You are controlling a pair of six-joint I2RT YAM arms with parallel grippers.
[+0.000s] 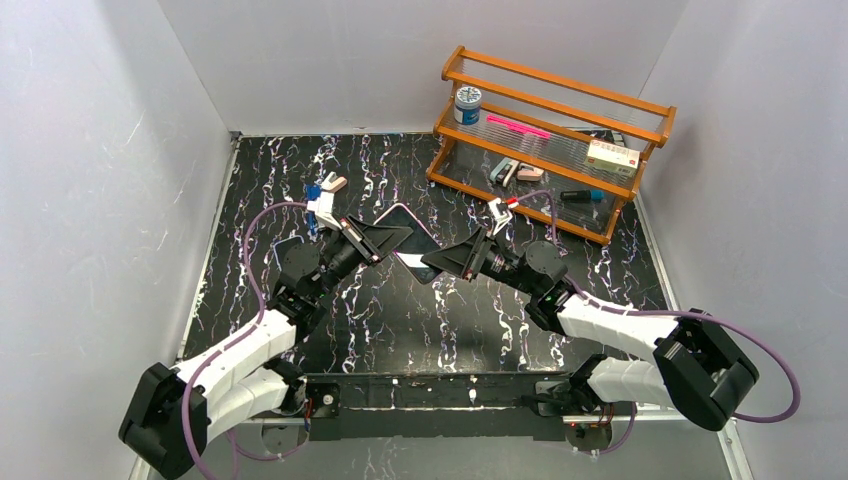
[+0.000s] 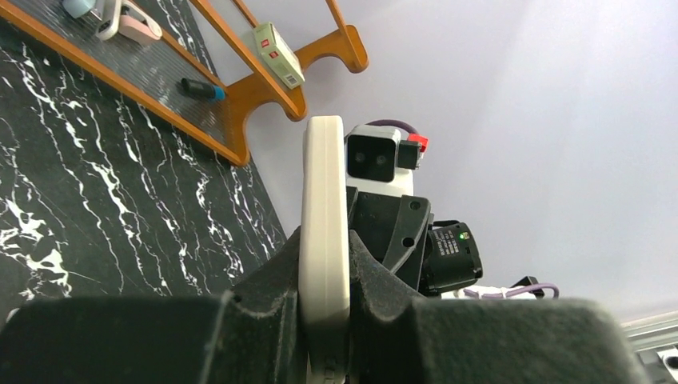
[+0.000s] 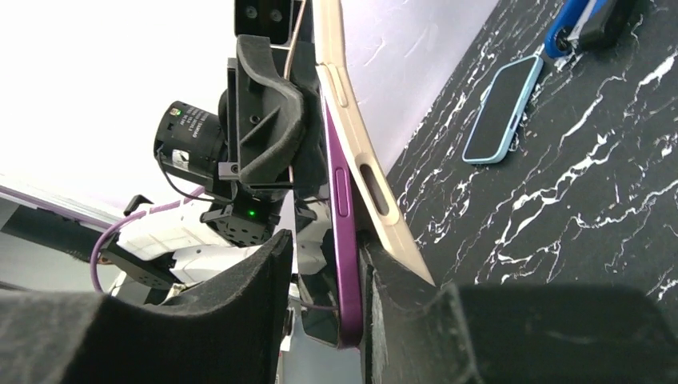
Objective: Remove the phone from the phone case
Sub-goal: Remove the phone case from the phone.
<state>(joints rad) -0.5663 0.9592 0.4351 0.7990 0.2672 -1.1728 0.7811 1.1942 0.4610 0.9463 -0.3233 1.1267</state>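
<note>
Phone and case are up off the marbled black table (image 1: 400,315), held in mid-air between the two arms, out in the middle and in front of the wooden rack (image 1: 555,135).

On the left side, the left gripper (image 2: 324,280) is clenched tight on the cream phone case (image 2: 324,200). The case stands on edge, and its thin side is squeezed between the black foam fingers (image 2: 264,284).

Across from it, the right gripper (image 3: 328,272) is closing its pads around the purple phone (image 3: 342,232), one pad on the glass side and the other on the back side. That claw is about to grasp the phone itself. From the right wrist camera, the case bows away from the phone's side rail. A wedge of daylight shows between them at the near end, and the case's near corner sits outside the finger. Higher up, the case and phone run close together towards the left claw, and I can't tell how much of the phone is seated there.

Down on the table, well apart from the action, lies a second phone in a light blue case (image 3: 500,108), flat with its screen up. On the rack sit a pink marker (image 1: 518,126), a round tin (image 1: 467,101) and a small box (image 1: 612,155).
</note>
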